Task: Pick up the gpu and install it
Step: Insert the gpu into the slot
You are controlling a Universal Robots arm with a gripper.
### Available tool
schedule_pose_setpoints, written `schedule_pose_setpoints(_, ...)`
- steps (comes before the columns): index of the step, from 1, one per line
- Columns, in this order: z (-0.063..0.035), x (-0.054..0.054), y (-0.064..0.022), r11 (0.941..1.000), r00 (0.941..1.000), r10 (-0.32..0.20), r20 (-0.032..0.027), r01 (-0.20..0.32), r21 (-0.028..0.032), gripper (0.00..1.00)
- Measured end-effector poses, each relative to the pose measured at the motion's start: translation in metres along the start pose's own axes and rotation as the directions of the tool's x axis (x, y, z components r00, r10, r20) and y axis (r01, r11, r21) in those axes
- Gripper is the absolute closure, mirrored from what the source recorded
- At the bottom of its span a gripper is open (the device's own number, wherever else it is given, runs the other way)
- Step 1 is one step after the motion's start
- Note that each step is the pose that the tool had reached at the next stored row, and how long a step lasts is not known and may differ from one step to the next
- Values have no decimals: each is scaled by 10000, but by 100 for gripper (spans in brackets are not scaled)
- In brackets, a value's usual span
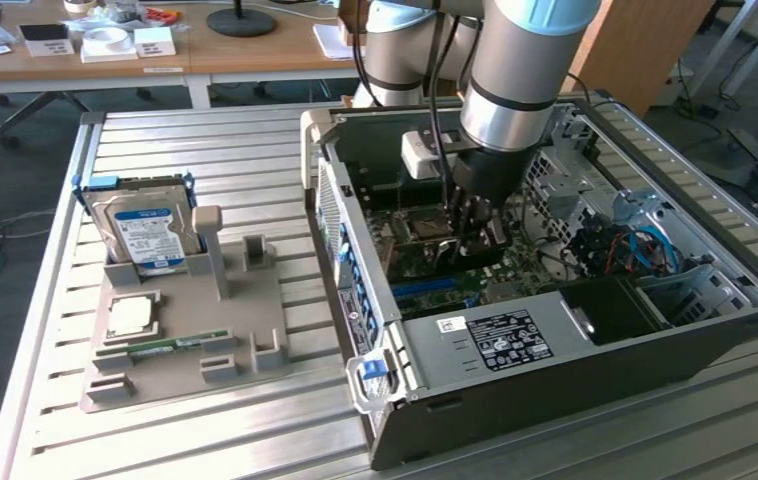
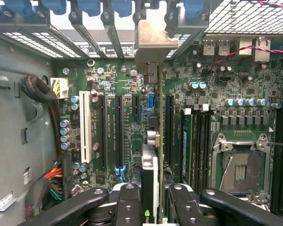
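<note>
Grips the gpu [image 2: 150, 172] edge-on, clamped tight in the pincer [image 1: 475, 235], deep inside the computer case [image 1: 553, 370]. Lines it up with motherboard [image 2: 118, 84] slots beyond the fingertips. Pickup done, seating seemingly left.

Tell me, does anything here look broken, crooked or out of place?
Nothing stands out. The computer case lies open on its side, the tool grips the gpu edge-on over the motherboard, and the hard drive sits neatly in its grey holder outside.
</note>
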State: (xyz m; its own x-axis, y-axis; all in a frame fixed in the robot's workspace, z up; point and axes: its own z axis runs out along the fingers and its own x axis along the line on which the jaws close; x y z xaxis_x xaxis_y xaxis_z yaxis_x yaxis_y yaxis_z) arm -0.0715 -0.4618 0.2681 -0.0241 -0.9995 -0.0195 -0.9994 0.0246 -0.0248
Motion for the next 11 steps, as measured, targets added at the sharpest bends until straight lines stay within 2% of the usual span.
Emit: schedule_pose_setpoints(11, 1, -3, 0, 10000, 10000, 0, 2, 0, 1, 73)
